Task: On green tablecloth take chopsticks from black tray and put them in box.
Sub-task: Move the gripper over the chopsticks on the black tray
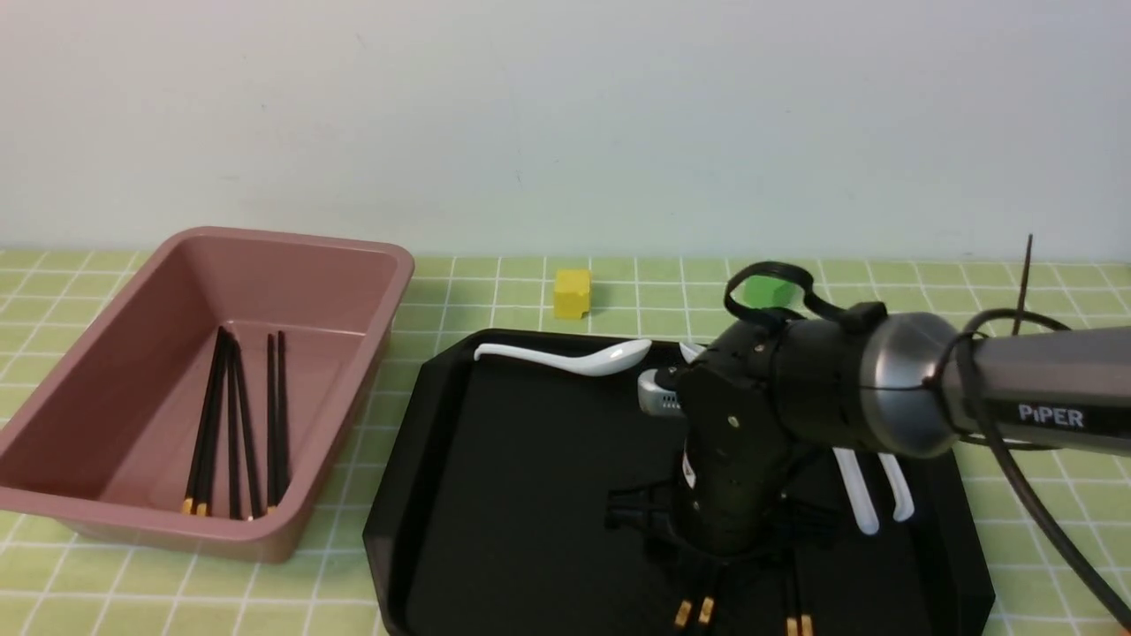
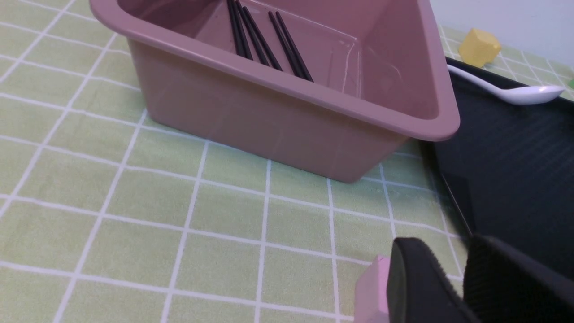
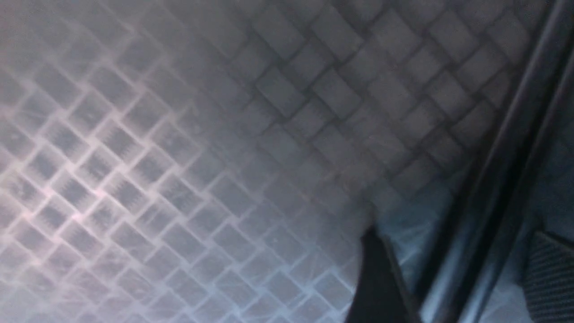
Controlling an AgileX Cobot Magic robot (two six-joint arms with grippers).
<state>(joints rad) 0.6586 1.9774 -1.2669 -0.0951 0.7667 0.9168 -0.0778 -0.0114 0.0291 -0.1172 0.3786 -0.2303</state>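
The right pincer (image 3: 458, 251) is open above the tray floor, its two fingers apart on either side of a pair of chopsticks (image 3: 497, 148) without clamping them. The left pincer (image 2: 441, 251) is open too, nothing between its tips, over the tablecloth (image 2: 224, 193) in front of the box, with a pink block (image 2: 372, 289) just beside one finger.

In the front view, the right arm (image 1: 813, 380) reaches in from the right edge and bends down at the centre right, hiding part of the black tray (image 1: 530, 477). Gold-banded ends of two pairs show at the bottom, right of centre; which pair lies between the fingers I cannot tell. The tray's near edge is cut off by the frame. Left of the arm its floor is bare — broad room for moving — as far as the low left rim, then a narrow strip of cloth before the pink box (image 1: 345, 389) at the left. More black chopsticks lie in the left and middle of the box, its right side free inside its high wall.

A white spoon (image 1: 574, 358) lies along the tray's far edge; two spoon handles (image 1: 855, 490) lie right of the arm — close by it. Beyond the tray are a yellow cube (image 1: 572, 294) and a green cube (image 1: 769, 291), the latter partly behind a cable (image 1: 778, 269).
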